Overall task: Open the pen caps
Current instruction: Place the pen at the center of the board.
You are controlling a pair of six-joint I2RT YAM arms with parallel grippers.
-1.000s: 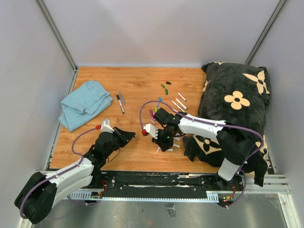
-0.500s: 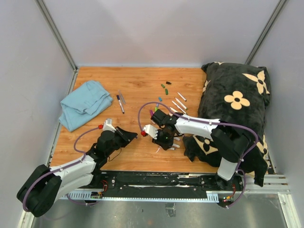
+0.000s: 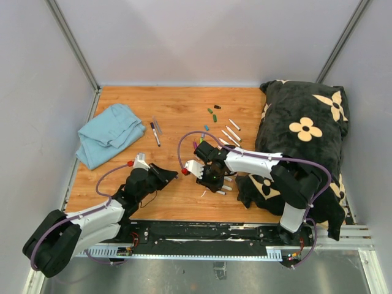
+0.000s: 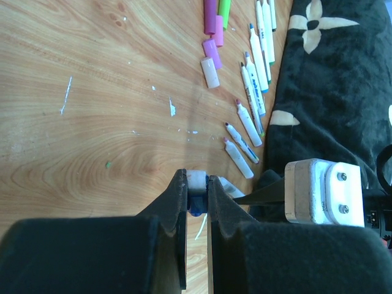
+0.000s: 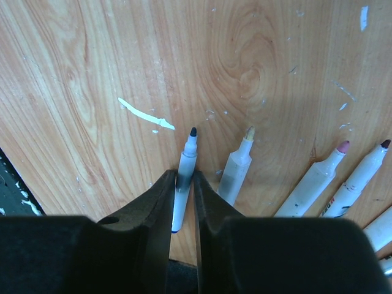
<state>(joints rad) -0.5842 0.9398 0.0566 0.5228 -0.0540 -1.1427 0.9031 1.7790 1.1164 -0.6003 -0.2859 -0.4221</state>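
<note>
My left gripper (image 3: 168, 174) (image 4: 197, 179) is shut on a small blue and white pen cap (image 4: 195, 205), held low over the wooden table. My right gripper (image 3: 211, 182) (image 5: 183, 176) is opening around an uncapped white marker (image 5: 188, 153) with a dark tip, lying flat on the table. The two grippers are a short gap apart. Loose caps lie further back: pink and purple ones (image 4: 212, 33), a green one (image 4: 224, 9), and green and black ones (image 3: 213, 111). Several uncapped white markers (image 5: 236, 171) (image 4: 248, 122) lie beside my right gripper.
A black flowered pillow (image 3: 306, 141) fills the right side, close to my right arm. A light blue cloth (image 3: 110, 133) lies at the left, with a black pen (image 3: 155, 133) beside it. More white markers (image 3: 231, 131) lie near the pillow. Grey walls enclose the table.
My left gripper has shifted slightly right, toward the right gripper. My right gripper has edged a little left and back. The left stays shut; the right is opening.
</note>
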